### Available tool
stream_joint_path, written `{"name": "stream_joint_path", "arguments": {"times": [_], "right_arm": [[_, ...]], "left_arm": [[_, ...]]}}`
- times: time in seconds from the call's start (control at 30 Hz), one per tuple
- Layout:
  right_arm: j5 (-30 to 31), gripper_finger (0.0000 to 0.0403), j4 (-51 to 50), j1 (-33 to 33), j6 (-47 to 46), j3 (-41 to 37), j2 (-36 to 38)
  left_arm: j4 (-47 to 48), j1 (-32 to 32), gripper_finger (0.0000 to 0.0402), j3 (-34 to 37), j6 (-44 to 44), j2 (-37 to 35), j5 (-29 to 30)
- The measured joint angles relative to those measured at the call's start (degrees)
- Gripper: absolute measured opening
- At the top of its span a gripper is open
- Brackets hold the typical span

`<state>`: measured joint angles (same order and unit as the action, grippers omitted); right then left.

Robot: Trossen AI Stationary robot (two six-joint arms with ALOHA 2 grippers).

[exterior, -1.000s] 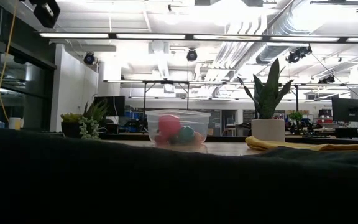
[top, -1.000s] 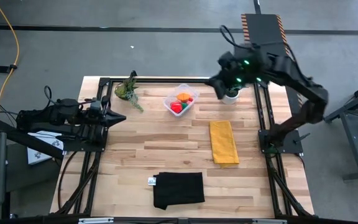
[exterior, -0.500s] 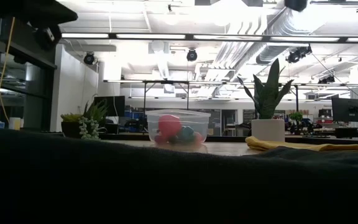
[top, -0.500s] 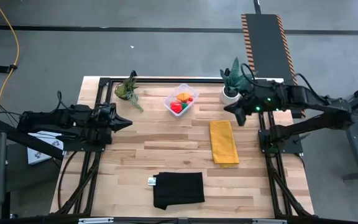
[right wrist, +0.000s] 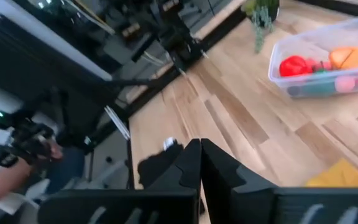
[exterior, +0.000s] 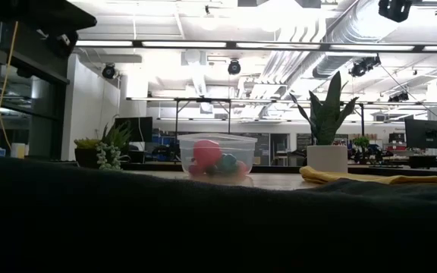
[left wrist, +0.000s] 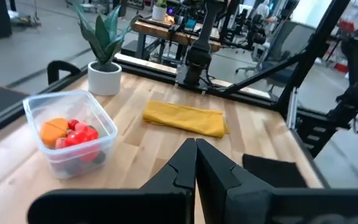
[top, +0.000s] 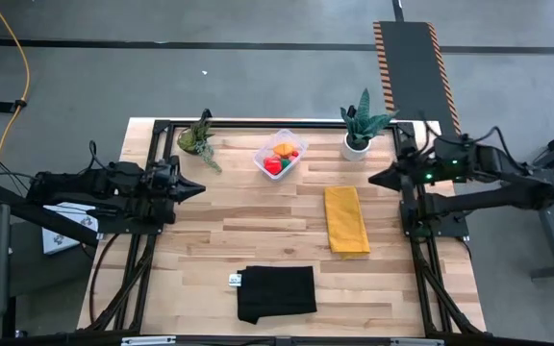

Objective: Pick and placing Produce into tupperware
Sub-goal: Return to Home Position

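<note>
The clear tupperware tub (top: 279,157) stands on the far middle of the table, holding a red piece, an orange piece, a green piece and small berries; it shows in the low view (exterior: 217,158), left wrist view (left wrist: 69,130) and right wrist view (right wrist: 325,56). My left gripper (top: 198,187) is shut, empty, at the table's left edge. My right gripper (top: 373,180) is shut, empty, at the right edge, beside the white plant pot (top: 357,146).
A leafy plant (top: 198,139) lies at the far left. A snake plant in a white pot stands at the far right. A folded yellow cloth (top: 346,219) lies right of middle. A black cloth (top: 276,292) with a small white object beside it lies near the front edge.
My right arm has swung away from above the white pot, toward the table's right edge and slightly nearer, coming down some but still high above the table, and drawing back. The plant that it hid is in view again. My left gripper has shifted a little toward the table's middle.
</note>
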<state>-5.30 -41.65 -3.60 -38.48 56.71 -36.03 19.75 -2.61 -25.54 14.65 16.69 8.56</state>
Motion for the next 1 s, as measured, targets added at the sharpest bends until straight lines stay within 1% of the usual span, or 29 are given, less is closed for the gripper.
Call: {"name": "stream_joint_path", "arguments": {"times": [0.1, 0.2, 0.37, 0.43, 0.5, 0.6, 0.7, 0.9, 1.0], "right_arm": [[0.8, 0.0000, 0.4, 0.0, -0.1, 0.1, 2.1], [1.7, 0.0000, 0.5, 0.0, -0.3, 0.2, 3.6], [2.1, 0.0000, 0.5, 0.0, -2.2, 0.2, 4.4], [2.1, 0.0000, 0.5, 0.0, -2.7, 0.2, 4.5], [2.1, 0.0000, 0.4, 0.0, -2.7, 0.2, 4.5], [2.1, 0.0000, 0.4, 0.0, -2.7, 0.2, 4.5], [2.1, 0.0000, 0.4, 0.0, -2.7, 0.2, 4.5], [2.8, 0.0000, 0.9, 0.0, -2.5, 0.2, 4.6], [3.3, 0.0000, 1.2, 0.0, -2.5, 0.2, 4.9]], "left_arm": [[-0.7, 0.0, 0.0000, 0.9, -2.0, 0.0, 0.7], [-2.5, 0.0, 0.0000, 4.8, -2.3, -0.4, 2.3], [-12.5, 0.0, 0.0000, 14.5, -0.8, -2.0, 2.0], [-17.3, 0.0, 0.0000, 17.4, -0.8, -2.9, 1.3], [-19.9, 0.0, 0.0000, 19.6, -0.8, -4.1, 1.3], [-21.7, 0.0, 0.0000, 20.9, -1.2, -6.2, 0.8], [-23.8, 0.0, 0.0000, 21.5, -2.6, -8.8, -1.0], [-22.9, 0.0, 0.0000, 21.6, -6.7, -15.8, -2.6], [-21.3, 0.0, 0.0000, 21.6, -6.7, -16.3, -2.8]]}}
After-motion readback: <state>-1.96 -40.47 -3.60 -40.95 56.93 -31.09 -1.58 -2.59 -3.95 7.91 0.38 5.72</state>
